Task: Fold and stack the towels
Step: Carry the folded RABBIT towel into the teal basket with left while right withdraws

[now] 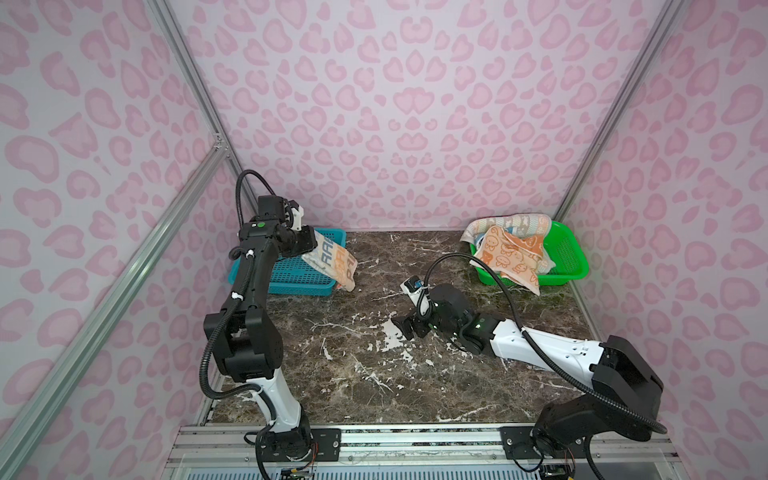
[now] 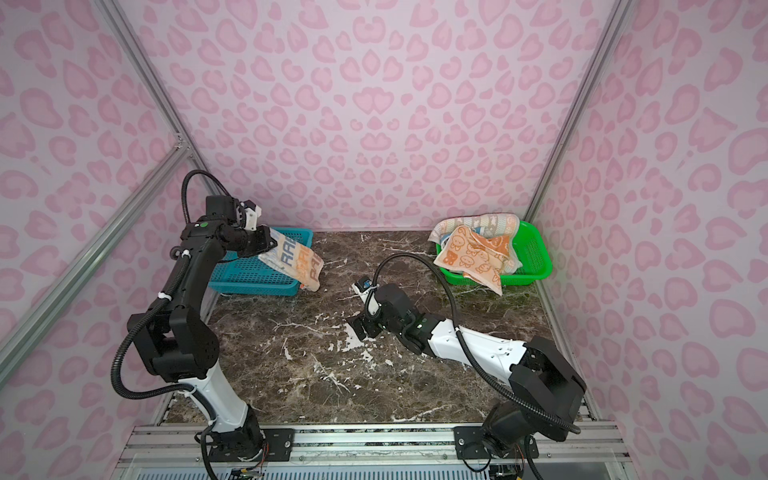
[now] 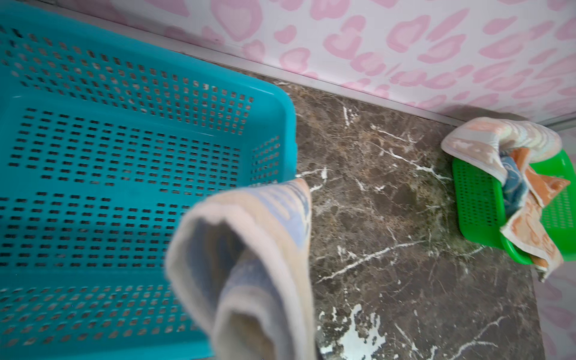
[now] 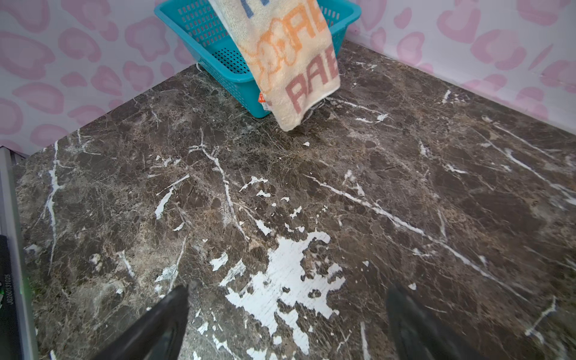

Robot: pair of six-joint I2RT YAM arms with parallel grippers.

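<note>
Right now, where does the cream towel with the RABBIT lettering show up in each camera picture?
Top view: the RABBIT towel hangs left of centre, at the blue basket's right edge.
Top view: likewise, left of centre.
Left wrist: close up and blurred, before the blue basket.
Right wrist: far off, dangling before the blue basket.
Shared landmark: the blue basket.

Towel at edge of left basket, other towels in right basket

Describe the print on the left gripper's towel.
Blue, orange and mauve-red lettering on cream towel; right wrist view clearest.
</note>
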